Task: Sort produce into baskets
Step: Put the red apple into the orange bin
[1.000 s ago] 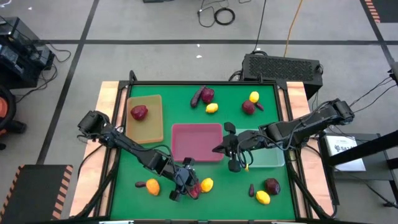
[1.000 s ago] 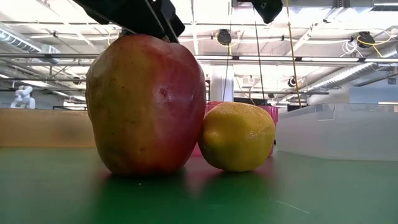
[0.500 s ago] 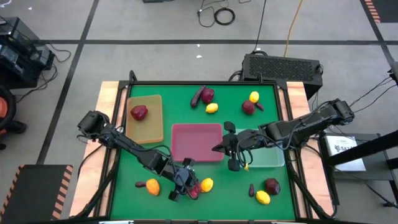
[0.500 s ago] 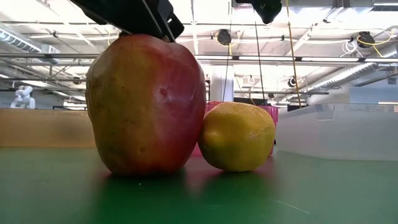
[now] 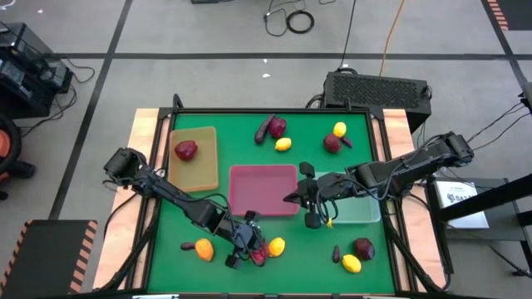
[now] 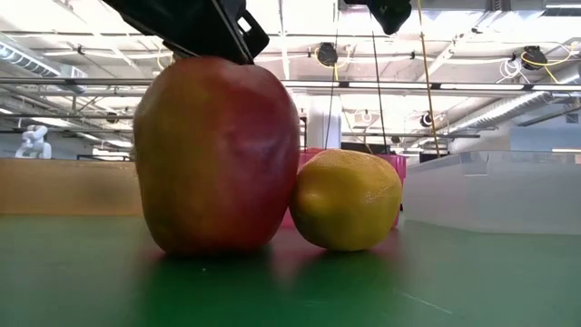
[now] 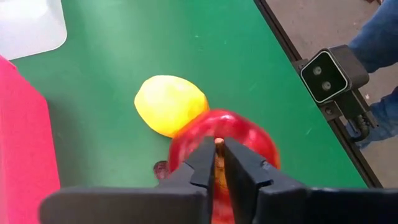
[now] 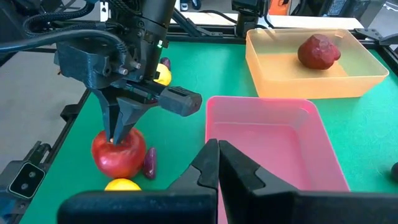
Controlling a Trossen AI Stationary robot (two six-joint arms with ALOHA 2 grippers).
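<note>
A red apple stands on its underside on the green mat near the table's front edge. A yellow lemon touches its side, and a small purple piece lies against it. My left gripper points down over the apple's top and is shut on it. My right gripper is shut and empty. It hovers over the right edge of the pink tray, beside the clear tray. The tan tray holds one dark-red apple. My left gripper pinches the apple's stem, in the hollow at its top, between its two fingertips. The fingers come from above, pointing down. The apple stands upright on the mat below them.
More produce lies on the mat. An eggplant, an apple and a lemon are at the far middle. A lemon and an apple are at the far right. An orange fruit is at the near left, and an apple and a lemon at the near right.
The apple under my left gripper has shifted and turned a little where it stands. It stays on the mat against the lemon. Both arms stay where they were.
</note>
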